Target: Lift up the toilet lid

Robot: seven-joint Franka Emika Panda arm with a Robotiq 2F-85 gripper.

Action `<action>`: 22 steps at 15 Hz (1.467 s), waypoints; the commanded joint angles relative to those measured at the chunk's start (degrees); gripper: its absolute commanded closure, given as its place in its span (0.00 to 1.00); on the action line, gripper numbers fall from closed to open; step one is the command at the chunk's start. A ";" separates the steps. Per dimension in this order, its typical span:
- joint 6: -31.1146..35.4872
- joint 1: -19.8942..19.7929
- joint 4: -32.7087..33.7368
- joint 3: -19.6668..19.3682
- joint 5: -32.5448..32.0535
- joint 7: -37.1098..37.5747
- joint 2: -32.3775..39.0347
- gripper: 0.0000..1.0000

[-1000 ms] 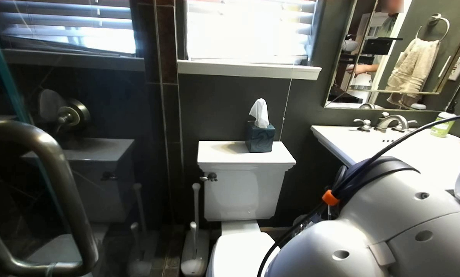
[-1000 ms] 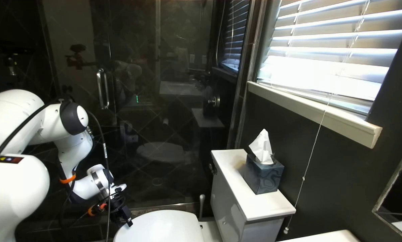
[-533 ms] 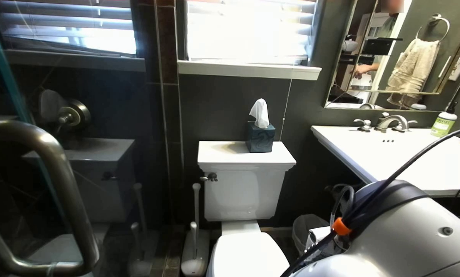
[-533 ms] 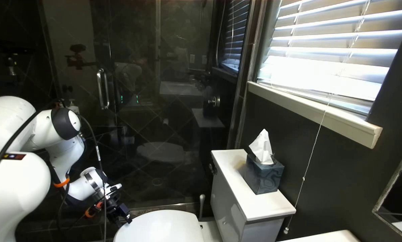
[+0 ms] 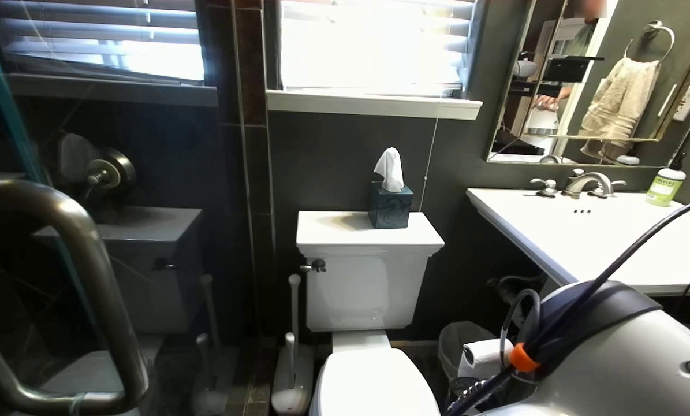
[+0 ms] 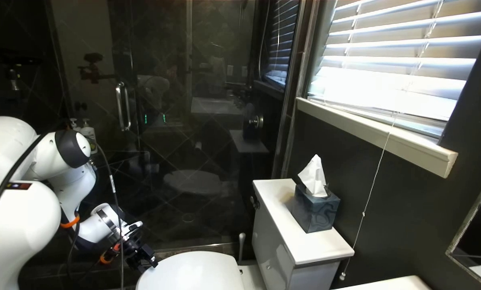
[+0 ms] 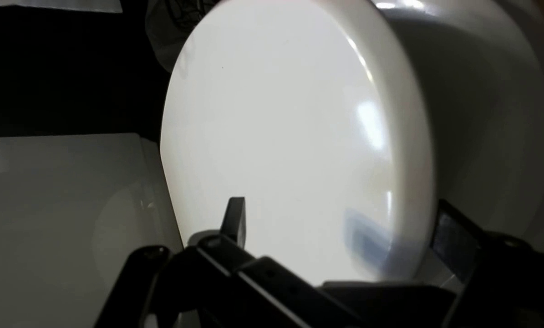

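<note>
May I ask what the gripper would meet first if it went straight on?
Probably the lid, which lies ahead of the open gripper in the wrist view, though depth is unclear.

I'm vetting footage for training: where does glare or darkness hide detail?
In an exterior view, the window is blown out and the lid washed nearly flat white; in the wrist view, highlights streak the lid's edge, and parts of the gripper are nearly black.

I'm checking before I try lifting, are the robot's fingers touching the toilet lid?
Cannot tell. In the wrist view, one of the open fingers appears right at the rim of the toilet lid, but depth is unclear.
</note>
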 commanded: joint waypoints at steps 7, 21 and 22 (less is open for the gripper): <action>-6.91 5.60 -21.68 -4.64 -4.59 4.78 -11.43 0.00; -20.37 1.19 -21.31 -1.09 -12.52 10.65 -15.90 0.00; -20.37 1.20 -21.27 -1.02 -12.51 10.65 -15.90 0.00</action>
